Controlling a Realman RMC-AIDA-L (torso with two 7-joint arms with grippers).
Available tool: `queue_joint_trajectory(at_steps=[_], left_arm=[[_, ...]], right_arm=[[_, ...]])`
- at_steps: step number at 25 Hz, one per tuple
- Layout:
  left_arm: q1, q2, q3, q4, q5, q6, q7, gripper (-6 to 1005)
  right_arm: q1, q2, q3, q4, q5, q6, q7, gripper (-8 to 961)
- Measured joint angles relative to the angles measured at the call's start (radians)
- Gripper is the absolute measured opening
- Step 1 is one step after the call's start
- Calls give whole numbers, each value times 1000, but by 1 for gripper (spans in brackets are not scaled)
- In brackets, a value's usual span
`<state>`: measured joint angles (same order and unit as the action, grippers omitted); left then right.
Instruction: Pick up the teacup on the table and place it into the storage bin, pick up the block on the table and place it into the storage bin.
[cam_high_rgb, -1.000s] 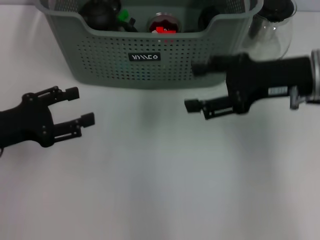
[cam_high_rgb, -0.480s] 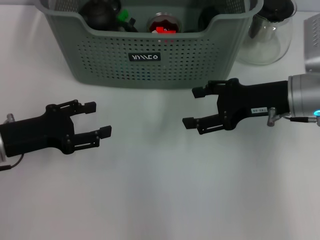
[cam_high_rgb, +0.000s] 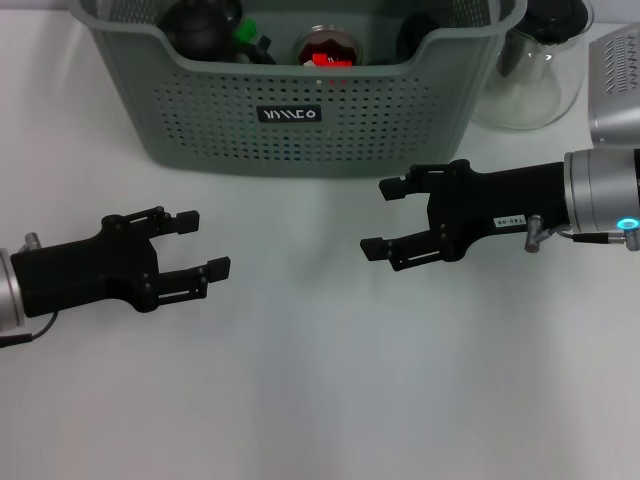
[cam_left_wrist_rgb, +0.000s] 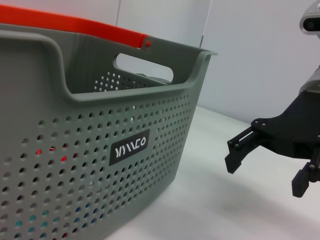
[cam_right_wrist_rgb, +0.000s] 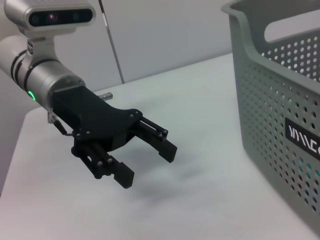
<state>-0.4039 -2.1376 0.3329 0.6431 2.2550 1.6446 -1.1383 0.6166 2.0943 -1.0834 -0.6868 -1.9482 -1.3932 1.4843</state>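
Two grippers, both in front of the storage bin (cam_high_rgb: 300, 90), both with jaws apart and holding nothing. Left gripper (cam_high_rgb: 195, 243) low over the counter (cam_high_rgb: 320, 400), out from the bin's front left corner, pointed inward. Right gripper (cam_high_rgb: 392, 217) nearer the bin's front wall, below its right end, pointed back toward the left one. Bare counter between them in front of the bin: no teacup or block to be seen there. Inside the bin, dark rounded shapes, a green piece and a round red-centred item (cam_high_rgb: 326, 47); which of these is the teacup or block, cannot tell. Probably both placements already done, hence empty jaws and arms drawn clear of the bin's rim. Glass teapot (cam_high_rgb: 535, 70) just right of the bin, untouched by either arm.
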Motion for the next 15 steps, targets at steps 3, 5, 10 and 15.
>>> queue_joint_trajectory(at_steps=[3, 5, 10, 15], left_arm=[[0, -1, 1, -5, 0, -4, 3, 781], [0, -1, 1, -10, 0, -7, 9, 781], [-1, -1, 8, -13, 0, -14, 14, 781], [-1, -1, 8, -15, 0, -15, 14, 781]], right_arm=[[0, 0, 0, 8, -8, 9, 0, 924], [1, 0, 0, 17, -16, 20, 1, 924], [3, 1, -1, 31, -26, 37, 5, 925], [3, -1, -1, 38, -26, 42, 5, 925]])
